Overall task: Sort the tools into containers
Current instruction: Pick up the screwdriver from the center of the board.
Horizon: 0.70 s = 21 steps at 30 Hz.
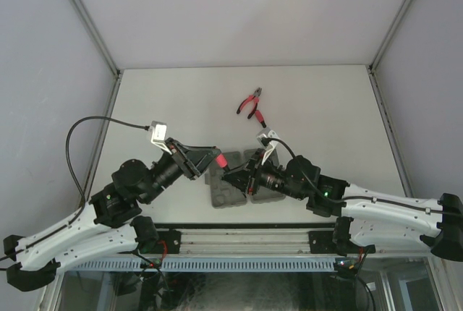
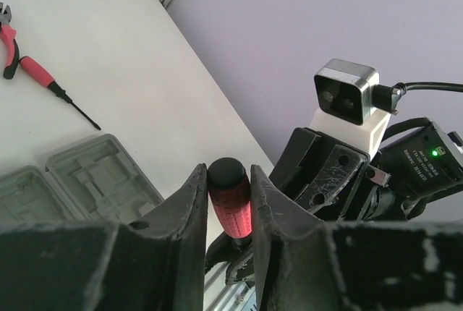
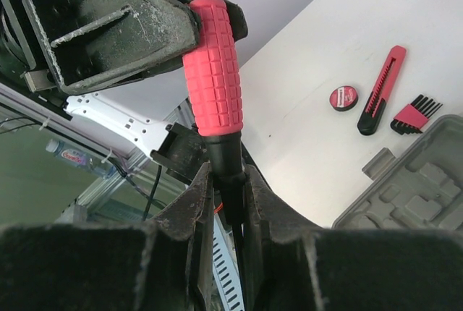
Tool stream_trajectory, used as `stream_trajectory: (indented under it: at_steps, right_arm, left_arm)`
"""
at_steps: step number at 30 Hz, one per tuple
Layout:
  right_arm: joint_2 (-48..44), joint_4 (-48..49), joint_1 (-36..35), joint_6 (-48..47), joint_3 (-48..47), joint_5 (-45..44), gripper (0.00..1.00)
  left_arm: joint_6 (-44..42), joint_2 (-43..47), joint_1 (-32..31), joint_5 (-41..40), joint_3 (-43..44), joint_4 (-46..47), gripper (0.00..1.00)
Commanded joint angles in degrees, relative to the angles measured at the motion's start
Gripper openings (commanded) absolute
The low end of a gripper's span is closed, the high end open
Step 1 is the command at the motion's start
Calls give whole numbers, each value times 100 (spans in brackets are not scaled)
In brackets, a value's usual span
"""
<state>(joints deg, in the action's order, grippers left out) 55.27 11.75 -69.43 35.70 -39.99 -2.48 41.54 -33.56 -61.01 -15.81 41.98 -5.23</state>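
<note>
The short red-black driver (image 1: 218,160) is held in the air between both grippers, above the left part of the open grey tool case (image 1: 233,197). My left gripper (image 1: 210,162) is shut on its red handle (image 2: 230,204). My right gripper (image 1: 233,176) is shut on its black collar and shaft (image 3: 233,173), just below the red grip (image 3: 213,72). The red-handled pliers (image 1: 250,101) and the long thin screwdriver (image 1: 258,117) lie behind the case. The right wrist view shows the round red disc (image 3: 342,98), a red-black knife-like tool (image 3: 381,90) and the comb-like piece (image 3: 414,113) on the table beside the case (image 3: 412,195).
The case's two moulded halves (image 2: 94,173) lie open near the front rail (image 1: 239,237). Grey walls enclose the table on the left, back and right. The right arm's wrist camera (image 2: 347,98) stands close in front of my left gripper.
</note>
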Motion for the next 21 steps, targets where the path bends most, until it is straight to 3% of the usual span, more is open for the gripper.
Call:
stream_trajectory:
  at_steps: [1,7,12,17,21]
  right_arm:
    - [-47,178,-61,-117,-24,8,9]
    - [-147,70,-62,-279,-20,-110,26]
    - [-372,-145,-49,-391,-23,-376,53]
    - [-464,-97,22,-512,-26,-276,56]
    - [-332,-37,162,-589,-179,162,51]
  left_arm:
    - [-110,60,28,-203,25,-13,4]
    - [-125,54,24,-238,98,-186,0]
    - [-164,52,32,-247,96,-223,0]
    - [-177,-8,28,-179,123,-250,0]
    - [-240,-135,23,30,201,-300,0]
